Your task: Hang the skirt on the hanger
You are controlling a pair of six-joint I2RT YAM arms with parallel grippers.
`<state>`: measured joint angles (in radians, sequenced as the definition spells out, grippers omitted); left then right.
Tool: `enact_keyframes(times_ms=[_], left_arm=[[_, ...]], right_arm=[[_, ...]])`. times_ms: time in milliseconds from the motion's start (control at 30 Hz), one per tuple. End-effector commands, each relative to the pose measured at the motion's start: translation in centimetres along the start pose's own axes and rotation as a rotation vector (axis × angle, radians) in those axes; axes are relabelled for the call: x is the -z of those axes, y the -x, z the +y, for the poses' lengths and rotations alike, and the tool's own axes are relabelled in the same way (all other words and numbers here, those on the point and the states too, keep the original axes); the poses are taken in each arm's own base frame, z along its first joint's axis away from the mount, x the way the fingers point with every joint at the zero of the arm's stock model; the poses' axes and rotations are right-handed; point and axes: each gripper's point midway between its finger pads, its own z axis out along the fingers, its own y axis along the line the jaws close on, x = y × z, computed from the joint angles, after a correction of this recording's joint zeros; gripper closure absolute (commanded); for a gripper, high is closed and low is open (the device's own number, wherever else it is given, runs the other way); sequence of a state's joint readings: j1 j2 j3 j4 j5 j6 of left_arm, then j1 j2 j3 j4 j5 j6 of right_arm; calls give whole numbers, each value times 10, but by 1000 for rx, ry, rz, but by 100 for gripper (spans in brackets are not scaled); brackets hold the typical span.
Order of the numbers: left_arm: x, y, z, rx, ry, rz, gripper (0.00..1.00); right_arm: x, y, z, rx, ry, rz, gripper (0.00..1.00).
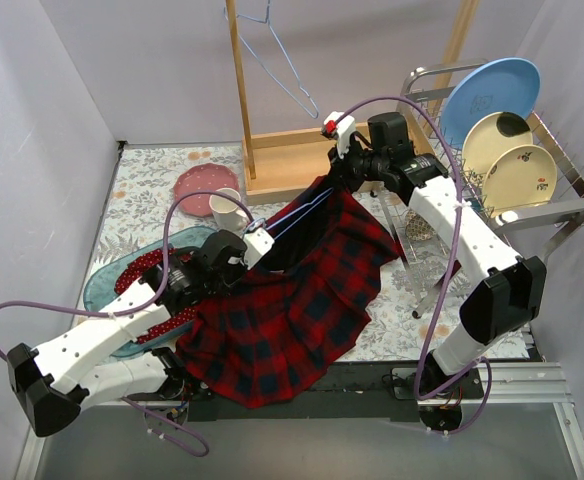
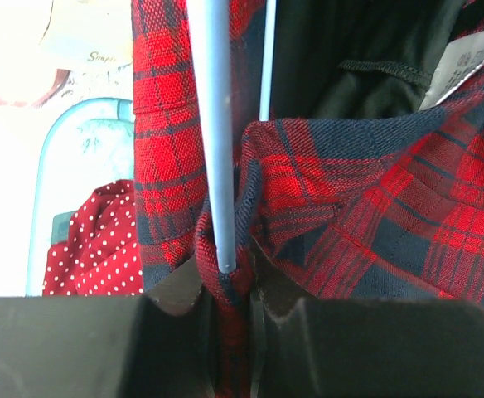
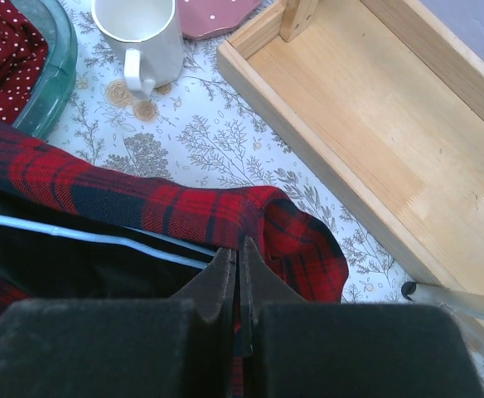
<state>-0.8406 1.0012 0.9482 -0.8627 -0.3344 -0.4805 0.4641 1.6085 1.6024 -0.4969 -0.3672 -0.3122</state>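
Even, bright overhead light; left wrist view overexposed at upper left, foreground blurred.

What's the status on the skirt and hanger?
Left gripper shut on skirt and hanger; right gripper shut on skirt. Skirt stretched between them. Mug close by left gripper.

Plain pale grey walls (image 1: pixel 42 110) close in the table (image 1: pixel 147 190) on the left, back and right, evenly lit with no hard shadows. The table wears a white cloth (image 3: pixel 225 149) printed with grey leafy sprigs and orange blossoms. At the back is a wooden stand (image 1: pixel 292 150), a shallow light-wood tray with two upright posts rising out of view. A wire dish rack (image 1: pixel 567 210) sits at the right. Below the near edge lies a grey surface (image 1: pixel 302 450), possibly the floor.
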Motion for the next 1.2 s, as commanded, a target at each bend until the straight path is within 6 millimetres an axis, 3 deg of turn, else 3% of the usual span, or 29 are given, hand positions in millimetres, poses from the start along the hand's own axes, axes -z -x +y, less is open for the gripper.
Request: enact_keyframes(times_ms=[0, 233, 400, 533, 633, 733, 800, 867, 900, 967, 1000, 1100, 1133, 1167], left_arm=[[10, -39, 10, -33, 52, 199, 100], [-8, -42, 5, -65, 46, 329, 100], [-6, -30, 12, -8, 74, 311, 100], [3, -7, 17, 65, 60, 216, 100], [8, -2, 25, 107, 69, 178, 100], [14, 0, 28, 139, 82, 147, 100], [19, 12, 33, 170, 91, 86, 100], [31, 28, 37, 207, 85, -3, 100], [35, 38, 38, 219, 82, -49, 100], [46, 52, 42, 245, 71, -123, 100], [49, 59, 42, 254, 64, -155, 100], [63, 81, 31, 246, -36, -281, 100], [67, 86, 26, 236, -73, -316, 100], [70, 88, 19, 220, -111, -342, 100]], right_arm=[[42, 63, -14, 126, -75, -209, 99], [61, 79, -6, 142, -89, -270, 99], [76, 77, 45, 186, 125, -317, 99], [105, 75, 84, 264, 269, -362, 99], [115, 56, 100, 300, 337, -316, 99], [115, 15, 123, 329, 448, -230, 99], [112, -29, 151, 358, 571, -136, 99], [107, -58, 170, 368, 649, -67, 99], [100, -88, 194, 377, 728, 0, 99], [92, -118, 214, 404, 774, 72, 99], [92, -140, 236, 422, 842, 116, 99], [79, -156, 252, 468, 848, 156, 99], [73, -154, 249, 471, 817, 163, 99], [69, -151, 246, 470, 797, 170, 86]])
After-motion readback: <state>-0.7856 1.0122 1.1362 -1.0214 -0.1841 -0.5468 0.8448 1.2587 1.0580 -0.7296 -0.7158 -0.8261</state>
